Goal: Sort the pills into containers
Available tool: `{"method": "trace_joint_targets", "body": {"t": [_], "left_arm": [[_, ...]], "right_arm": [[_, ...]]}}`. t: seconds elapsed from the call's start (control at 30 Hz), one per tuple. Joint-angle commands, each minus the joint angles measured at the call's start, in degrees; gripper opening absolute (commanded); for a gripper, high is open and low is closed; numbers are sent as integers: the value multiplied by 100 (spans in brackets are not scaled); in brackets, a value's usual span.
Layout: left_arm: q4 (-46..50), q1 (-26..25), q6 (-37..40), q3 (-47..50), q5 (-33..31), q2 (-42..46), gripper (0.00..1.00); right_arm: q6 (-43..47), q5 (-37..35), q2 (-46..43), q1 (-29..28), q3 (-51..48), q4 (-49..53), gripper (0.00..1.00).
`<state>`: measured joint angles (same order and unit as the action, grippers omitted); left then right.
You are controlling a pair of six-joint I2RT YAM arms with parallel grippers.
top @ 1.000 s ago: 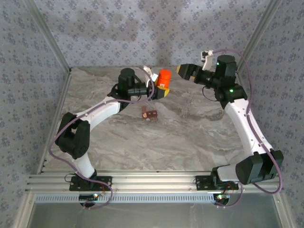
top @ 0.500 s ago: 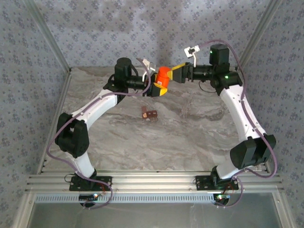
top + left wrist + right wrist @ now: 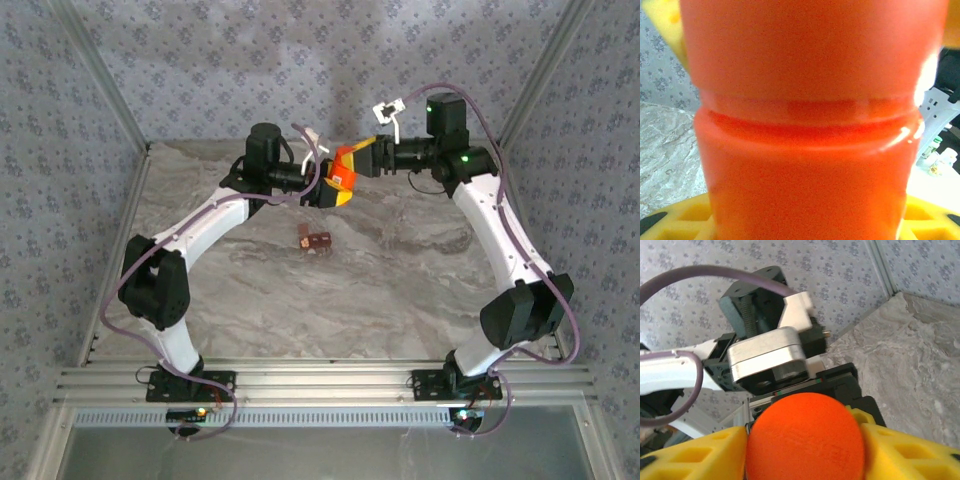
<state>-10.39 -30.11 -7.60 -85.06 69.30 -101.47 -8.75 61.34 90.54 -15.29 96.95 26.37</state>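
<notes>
Orange bottle (image 3: 345,163) gripped aloft by left hand (image 3: 335,187), right hand (image 3: 358,158) clamped on its cap (image 3: 805,437): opening step, twist-off needed next.

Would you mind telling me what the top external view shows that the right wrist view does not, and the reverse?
Top external: the dark brown compartment strip lying alone on the marble table. Right wrist: the orange bottle's cap end-on, the right gripper's yellow fingers pressed on either side. Shared: that bottle raised between left gripper and right gripper.
</notes>
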Motion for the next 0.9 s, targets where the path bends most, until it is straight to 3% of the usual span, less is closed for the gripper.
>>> {"method": "trace_joint_targets", "body": {"t": [0.0,0.17,0.53,0.7,0.87], "left_arm": [[-23,-22,103,-185,94,22,0],[-13,-23,125,-174,-230,30,0],[-439,-265,579,444,-2060,381,0],[-1181,-372,253,745,-2511,339,0],[-1589,-435,124,909,-2827,314,0]], "right_arm": [[-2,1,11,-12,158,137,50],[-179,-646,-98,-94,-18,89,41],[-2083,-3707,-96,-806,-517,-246,40],[-2583,-4420,-111,-1145,-848,-787,39],[-2645,-4538,-93,-1239,-884,-913,39]]}}
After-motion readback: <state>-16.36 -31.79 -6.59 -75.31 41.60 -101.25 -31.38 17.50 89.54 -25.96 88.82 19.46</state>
